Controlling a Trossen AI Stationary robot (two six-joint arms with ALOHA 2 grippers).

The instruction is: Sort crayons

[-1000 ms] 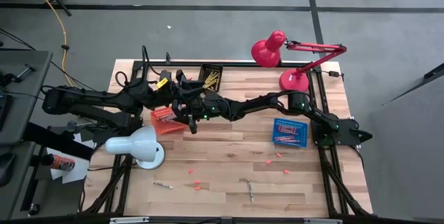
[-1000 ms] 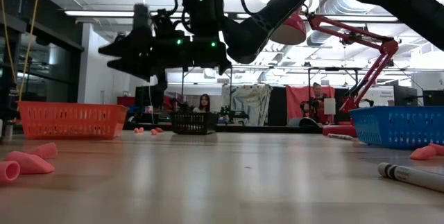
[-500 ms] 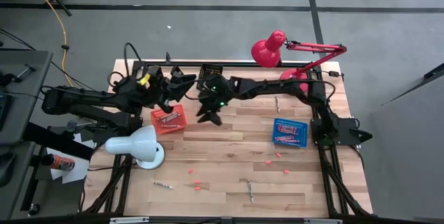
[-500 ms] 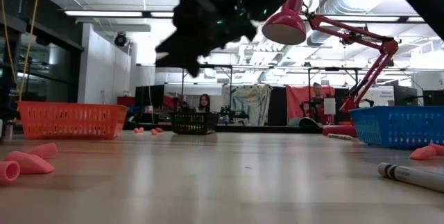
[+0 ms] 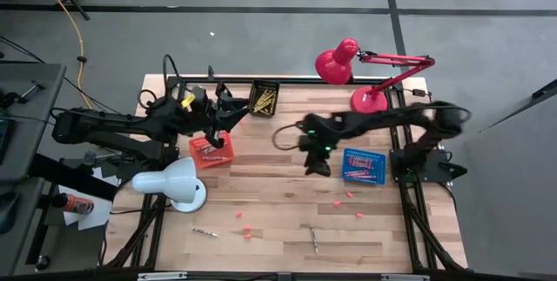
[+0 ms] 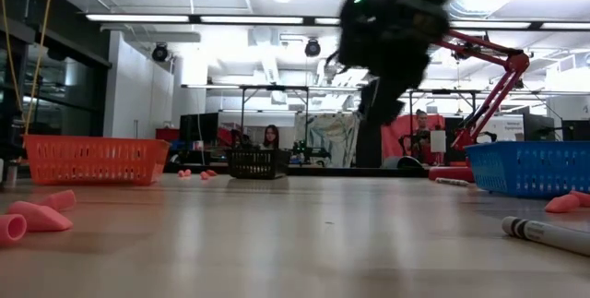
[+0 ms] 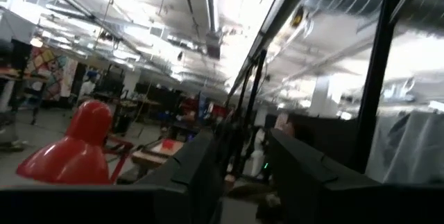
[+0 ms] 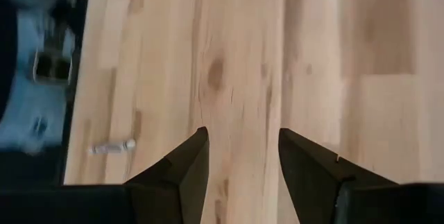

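Note:
Yellow crayons (image 5: 264,99) lie in a black basket (image 5: 265,85) at the far edge. Grey crayons (image 5: 210,147) lie in an orange basket (image 5: 211,161), and more crayons (image 5: 360,166) in a blue basket (image 5: 377,156). Two grey crayons (image 5: 204,231) (image 5: 313,239) lie loose near the front edge. My left gripper (image 5: 224,114) hovers open over the orange basket's far side, its fingers (image 7: 201,172) pointing up into the room. My right gripper (image 5: 315,161) hangs open just left of the blue basket, tipped down over bare wood, with a loose crayon (image 8: 111,146) beyond it.
A white lamp (image 5: 174,183) stands at the left front and a red lamp (image 5: 341,62) at the far right. Small pink crumbs (image 5: 248,229) dot the front half of the table. In the low view a grey crayon (image 6: 546,234) lies near right.
My right gripper has swung from beside the orange basket toward the table's right edge, ending next to the blue basket, and has tipped from near level to slanting down. It has stayed open with nothing in it.

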